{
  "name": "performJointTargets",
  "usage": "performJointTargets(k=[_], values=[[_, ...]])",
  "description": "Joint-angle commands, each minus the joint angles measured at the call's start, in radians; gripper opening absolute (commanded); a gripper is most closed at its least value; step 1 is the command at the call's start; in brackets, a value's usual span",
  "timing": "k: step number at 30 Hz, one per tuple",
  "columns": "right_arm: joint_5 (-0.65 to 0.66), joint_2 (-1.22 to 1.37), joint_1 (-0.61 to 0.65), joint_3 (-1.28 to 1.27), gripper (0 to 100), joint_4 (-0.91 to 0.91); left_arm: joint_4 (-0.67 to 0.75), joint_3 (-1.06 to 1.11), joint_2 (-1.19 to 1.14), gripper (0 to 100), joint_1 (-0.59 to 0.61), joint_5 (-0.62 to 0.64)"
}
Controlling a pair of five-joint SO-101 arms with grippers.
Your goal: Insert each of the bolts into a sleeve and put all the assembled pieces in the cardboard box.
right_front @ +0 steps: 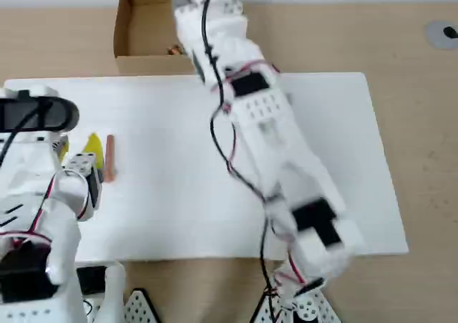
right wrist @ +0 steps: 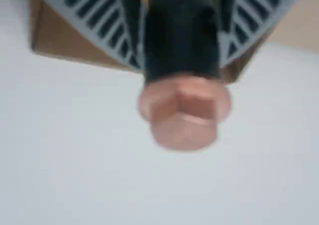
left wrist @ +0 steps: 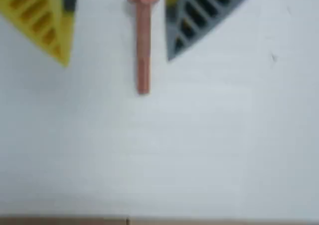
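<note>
Assembled piece (right wrist: 183, 112): clamped by its black sleeve (right wrist: 182, 35) in right tool (right wrist: 183, 70), near cardboard box (right wrist: 55, 35); an early release would drop it on white mat (left wrist: 199, 145)
Loose bolt (left wrist: 142, 40): flat on mat between left tool's (left wrist: 115, 58) wide-spread jaws; a skewed closing could roll it

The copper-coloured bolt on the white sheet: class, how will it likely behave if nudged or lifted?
The bolt has a round shank, so a sideways nudge would probably roll it, curving around its wider head. It looks rigid and metallic, so likely stiff, fairly heavy for its size. Lying flat on the white sheet, it should not tip.
</note>
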State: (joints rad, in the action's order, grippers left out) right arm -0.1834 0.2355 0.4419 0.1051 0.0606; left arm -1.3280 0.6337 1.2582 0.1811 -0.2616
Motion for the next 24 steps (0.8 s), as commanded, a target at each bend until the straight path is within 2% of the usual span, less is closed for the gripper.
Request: performJointTargets(k=[1, 12, 24], values=[[0.009, 0.219, -0.061, 0.32, 0.9, -0.028, 0.002, 0.015, -0.005, 14, 0.015, -0.003], [0.014, 0.843, -0.096, 0.908, 0.9, -0.018, 0.002, 0.046, -0.005, 14, 0.014, -0.002], [0.097, 1.127, -0.097, 1.279, 1.3, 0.224, 0.002, 0.146, -0.005, 14, 0.009, 0.002]])
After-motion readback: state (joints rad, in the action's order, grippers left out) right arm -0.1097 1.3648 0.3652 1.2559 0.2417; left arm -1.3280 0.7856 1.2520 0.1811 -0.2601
